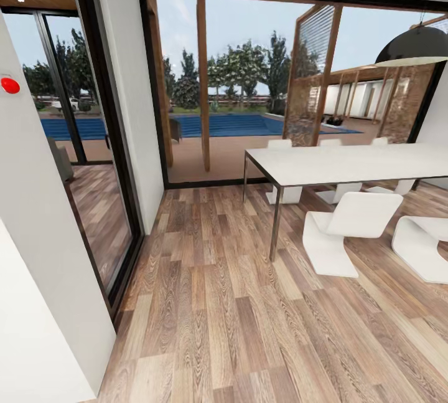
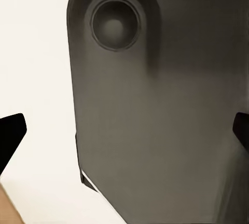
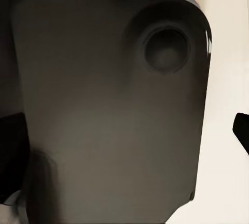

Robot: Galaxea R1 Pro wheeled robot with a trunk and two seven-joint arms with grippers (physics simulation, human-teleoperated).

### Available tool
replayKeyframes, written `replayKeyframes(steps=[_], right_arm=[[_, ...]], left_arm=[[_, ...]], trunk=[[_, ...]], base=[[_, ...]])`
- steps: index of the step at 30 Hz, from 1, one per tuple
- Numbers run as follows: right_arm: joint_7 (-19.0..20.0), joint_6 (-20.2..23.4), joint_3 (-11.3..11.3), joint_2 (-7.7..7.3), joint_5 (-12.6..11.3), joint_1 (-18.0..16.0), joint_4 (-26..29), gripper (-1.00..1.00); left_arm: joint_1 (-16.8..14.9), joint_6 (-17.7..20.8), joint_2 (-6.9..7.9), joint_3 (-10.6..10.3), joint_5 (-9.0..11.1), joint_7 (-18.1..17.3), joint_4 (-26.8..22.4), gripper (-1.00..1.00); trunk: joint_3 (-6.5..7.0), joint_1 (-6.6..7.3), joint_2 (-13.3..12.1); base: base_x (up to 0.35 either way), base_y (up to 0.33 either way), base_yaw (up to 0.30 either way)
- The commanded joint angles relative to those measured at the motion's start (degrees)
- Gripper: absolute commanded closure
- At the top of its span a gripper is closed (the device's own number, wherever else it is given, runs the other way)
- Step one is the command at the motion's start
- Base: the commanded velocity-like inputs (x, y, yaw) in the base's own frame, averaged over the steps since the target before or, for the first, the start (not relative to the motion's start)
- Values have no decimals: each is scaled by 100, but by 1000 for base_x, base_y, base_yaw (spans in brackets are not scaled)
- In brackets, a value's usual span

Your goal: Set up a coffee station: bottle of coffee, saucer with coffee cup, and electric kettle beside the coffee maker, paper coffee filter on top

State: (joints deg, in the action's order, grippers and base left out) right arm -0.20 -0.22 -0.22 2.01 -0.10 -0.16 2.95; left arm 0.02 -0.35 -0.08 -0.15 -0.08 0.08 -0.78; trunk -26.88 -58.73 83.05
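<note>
The head view looks over a dining area with a wood floor (image 1: 236, 316); the coffee maker, the kitchen countertop, the kitchen shelf and the other coffee things are out of view. In the left wrist view my left gripper (image 2: 124, 133) is open. Its black fingertips (image 2: 10, 135) sit far apart at the picture's edges, in front of a dark-grey rounded panel (image 2: 155, 104) of the robot. In the right wrist view my right gripper (image 3: 124, 141) is likewise open before a similar dark panel (image 3: 104, 104). Nothing is held in either.
A white dining table (image 1: 348, 163) on thin metal legs stands at the right, with white chairs (image 1: 348, 228) around it. A black pendant lamp (image 1: 414, 47) hangs above. A white wall (image 1: 37, 235) and a dark-framed glass door (image 1: 93, 203) are close on the left. Large windows face a pool.
</note>
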Motion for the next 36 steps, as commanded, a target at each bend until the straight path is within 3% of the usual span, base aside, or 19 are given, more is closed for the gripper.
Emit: replayKeyframes(steps=[1,11,18,19,20,31,36], right_arm=[[-4,-3,-3,-1,1,-1,35,-100],[-10,-163,-12,-57,9,-1,358,-100],[-15,-388,-21,-258,9,-1,584,-100],[-15,-1125,-21,-287,9,-1,844,-100],[-15,-1190,-23,-317,9,-1,982,-100],[-15,-1320,-36,-472,-4,-1,2191,-100],[-15,-1322,-45,-488,-8,-3,2964,-100]], left_arm=[[-2,-35,-1,-2,-3,1,-38,-100],[-17,-356,148,1,-12,1,-361,-100],[-123,-580,207,-1,-21,-8,-588,-100],[-132,-1170,206,-1,-22,-10,-762,-100],[-145,-1173,202,-2,-27,-12,-861,-100],[-207,-1280,178,6,19,0,-1957,-100],[-426,-1314,175,-2,3,-1,-2277,-100]], trunk=[[-5,0,3],[-5,0,3],[-5,0,3],[-5,0,3],[-5,0,3],[-5,0,3],[-5,0,3]], base=[[0,0,0],[0,0,0],[0,0,0],[0,0,0],[0,0,0],[0,0,0],[0,0,0]])
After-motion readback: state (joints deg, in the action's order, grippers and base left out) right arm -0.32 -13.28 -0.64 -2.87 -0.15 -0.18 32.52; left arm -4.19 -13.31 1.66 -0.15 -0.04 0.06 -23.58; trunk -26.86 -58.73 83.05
